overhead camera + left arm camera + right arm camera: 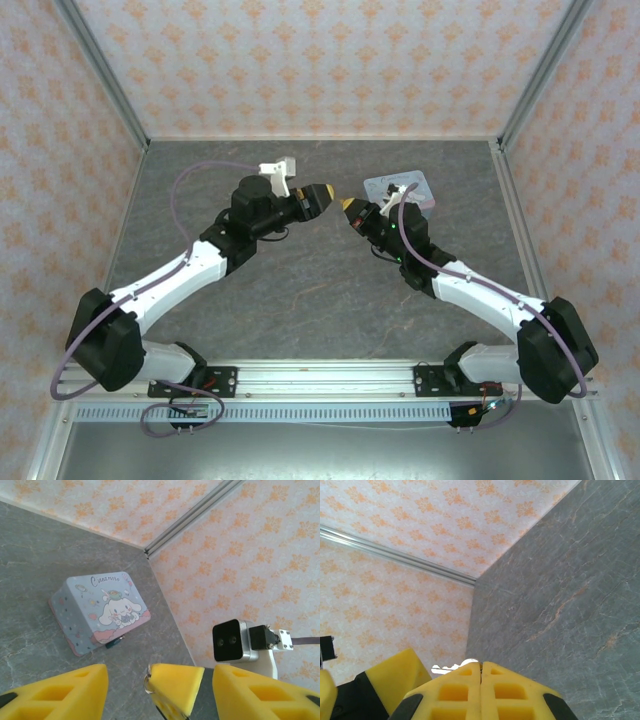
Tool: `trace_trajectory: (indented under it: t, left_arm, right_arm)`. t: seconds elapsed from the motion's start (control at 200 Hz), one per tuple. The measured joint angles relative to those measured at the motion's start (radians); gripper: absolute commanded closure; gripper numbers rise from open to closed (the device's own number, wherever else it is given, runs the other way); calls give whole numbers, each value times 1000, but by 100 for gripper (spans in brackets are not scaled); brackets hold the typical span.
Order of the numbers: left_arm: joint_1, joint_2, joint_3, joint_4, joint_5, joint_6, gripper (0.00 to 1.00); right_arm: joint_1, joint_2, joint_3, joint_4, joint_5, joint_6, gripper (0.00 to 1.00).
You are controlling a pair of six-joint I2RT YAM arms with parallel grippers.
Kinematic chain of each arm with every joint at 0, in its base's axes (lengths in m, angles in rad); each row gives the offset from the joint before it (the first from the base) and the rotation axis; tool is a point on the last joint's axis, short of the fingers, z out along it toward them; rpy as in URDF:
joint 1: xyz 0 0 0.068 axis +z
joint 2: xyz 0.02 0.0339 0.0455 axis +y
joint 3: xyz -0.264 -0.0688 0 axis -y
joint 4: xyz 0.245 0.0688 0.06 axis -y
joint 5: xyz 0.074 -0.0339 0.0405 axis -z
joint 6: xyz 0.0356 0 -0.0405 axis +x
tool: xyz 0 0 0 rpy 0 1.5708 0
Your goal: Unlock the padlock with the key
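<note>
Pincer tips meet in mid-air above the grey surface (35,550). The right pincer (481,666) is pressed fully together on the key (446,668), whose silver blade pokes out sideways from the closed tips. The left pincer (327,197) stands partly apart, its yellow fingers (60,690) on either side of the right one's tip, with nothing in its grasp. Beyond them, a pale blue cartoon tin (100,611) lies on the surface near the back right corner. The tiny teal padlock (114,641) sits right at the tin's lower edge.

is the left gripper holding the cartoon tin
No, the tin lies flat on the table, apart from the left gripper.
</note>
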Motion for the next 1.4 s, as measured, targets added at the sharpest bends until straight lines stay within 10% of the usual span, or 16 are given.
trace_trajectory:
  t: [0.445, 1.401]
  left_arm:
    - [-6, 49, 55, -60, -27, -49, 44]
    - [-13, 191, 344, -500, 42, -795, 60]
  right_arm:
    - [0, -29, 0, -39, 50, -118, 100]
    - [180, -36, -18, 79, 396, -1177, 100]
